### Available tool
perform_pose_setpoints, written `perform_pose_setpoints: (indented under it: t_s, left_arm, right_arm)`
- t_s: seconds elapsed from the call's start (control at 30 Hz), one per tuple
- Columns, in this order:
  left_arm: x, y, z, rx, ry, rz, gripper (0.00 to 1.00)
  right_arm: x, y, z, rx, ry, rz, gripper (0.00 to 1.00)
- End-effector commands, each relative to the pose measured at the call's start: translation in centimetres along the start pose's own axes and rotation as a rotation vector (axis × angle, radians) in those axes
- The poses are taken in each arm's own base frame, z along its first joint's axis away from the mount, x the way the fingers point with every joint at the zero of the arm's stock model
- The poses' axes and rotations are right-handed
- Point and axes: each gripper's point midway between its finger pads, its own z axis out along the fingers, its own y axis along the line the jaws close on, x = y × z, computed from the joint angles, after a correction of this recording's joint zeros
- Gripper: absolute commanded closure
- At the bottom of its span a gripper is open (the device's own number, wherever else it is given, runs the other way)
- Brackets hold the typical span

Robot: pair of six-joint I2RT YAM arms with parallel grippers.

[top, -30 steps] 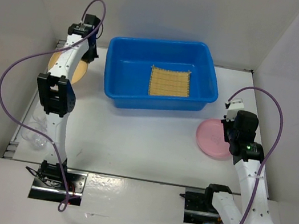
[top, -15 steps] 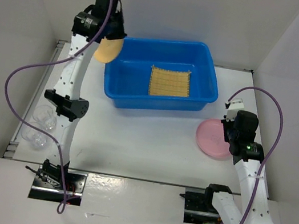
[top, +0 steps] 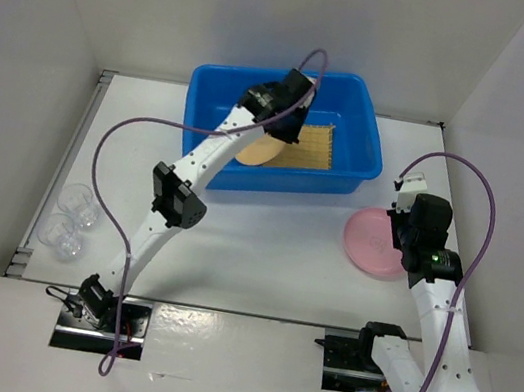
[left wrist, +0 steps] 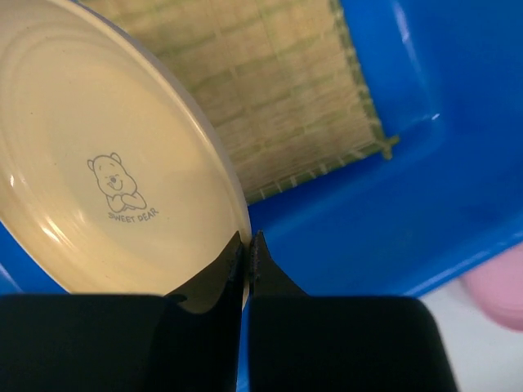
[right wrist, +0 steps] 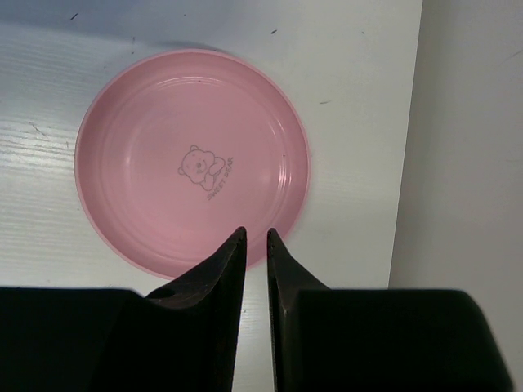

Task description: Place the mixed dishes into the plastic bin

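My left gripper (top: 270,137) is shut on the rim of the tan-orange plate (top: 258,151) and holds it tilted over the blue plastic bin (top: 284,184). In the left wrist view the fingertips (left wrist: 247,238) pinch the plate's edge (left wrist: 106,163) above the bamboo mat (left wrist: 278,90), which lies flat in the bin (left wrist: 425,163). The mat (top: 313,147) is partly covered by the plate. My right gripper (top: 399,241) hovers over the near rim of the pink plate (top: 370,244), jaws almost together and empty (right wrist: 256,233). The pink plate (right wrist: 192,159) lies flat on the table.
Two clear glass cups (top: 81,205) (top: 62,238) stand at the table's left edge. White walls enclose the table on the left, back and right; the right wall (right wrist: 474,139) is close beside the pink plate. A purple cable loops from each arm.
My left arm lifted the tan-orange plate from the far left of the table and swung it right, over the bin and above the mat. The right arm and pink plate have not moved.
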Motion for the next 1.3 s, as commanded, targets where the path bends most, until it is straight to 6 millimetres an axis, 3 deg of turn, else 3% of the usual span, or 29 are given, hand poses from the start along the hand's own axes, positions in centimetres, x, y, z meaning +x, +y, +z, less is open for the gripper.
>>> perform_pose_setpoints:
  t_s: [0.0,0.1,0.27,0.43,0.5,0.67,0.83,0.9,1.0,1.1,1.27]
  left_arm:
    - [-0.5,0.6,1.5,-0.078,-0.052,0.091,1.00]
    - [0.7,0.2,3.4,-0.078,-0.029,0.111,1.00]
    - [0.0,-0.1,6.3,-0.073,-0.087,0.134,1.00]
    - [-1.6,-0.9,7.1,-0.042,-0.160,0.163,1.00]
    - [-2.3,-1.7,6.9,0.001,-0.187,0.171,0.94]
    - [-2.5,-1.2,7.7,0.019,-0.193,0.151,0.86]
    - [-1.6,-0.3,9.6,0.097,-0.144,0.072,0.86]
    - [-1.3,-0.4,10.3,0.126,-0.133,0.038,0.82]
    - [-1.1,-0.8,10.7,0.141,-0.128,-0.002,0.73]
    - [-1.0,-1.5,10.3,0.196,-0.108,-0.075,0.59]
    - [-1.5,-3.8,8.1,0.312,-0.083,-0.178,0.36]
  right_arm:
    - [-1.1,-0.7,0.0,0.031,-0.048,0.008,0.79]
    - [-1.1,-0.7,0.0,0.031,-0.048,0.008,0.79]
    - [-0.8,-0.5,0.5,0.024,-0.028,0.005,0.79]
    - [-0.4,-0.3,1.0,0.015,-0.004,0.002,0.79]
    - [-0.4,-0.3,1.0,0.015,-0.004,0.002,0.79]
    - [-1.6,-0.7,-0.7,0.028,-0.094,0.003,0.79]
    - [-2.1,-1.3,-3.0,0.071,-0.210,0.009,0.79]
    - [-2.4,-1.2,-3.0,0.065,-0.222,0.009,0.79]
    - [-1.3,-0.9,-1.2,0.054,-0.140,0.009,0.79]
    - [-0.8,-1.0,-0.5,0.063,-0.100,0.006,0.79]
    - [-0.4,-0.7,0.1,0.052,-0.071,0.001,0.72]
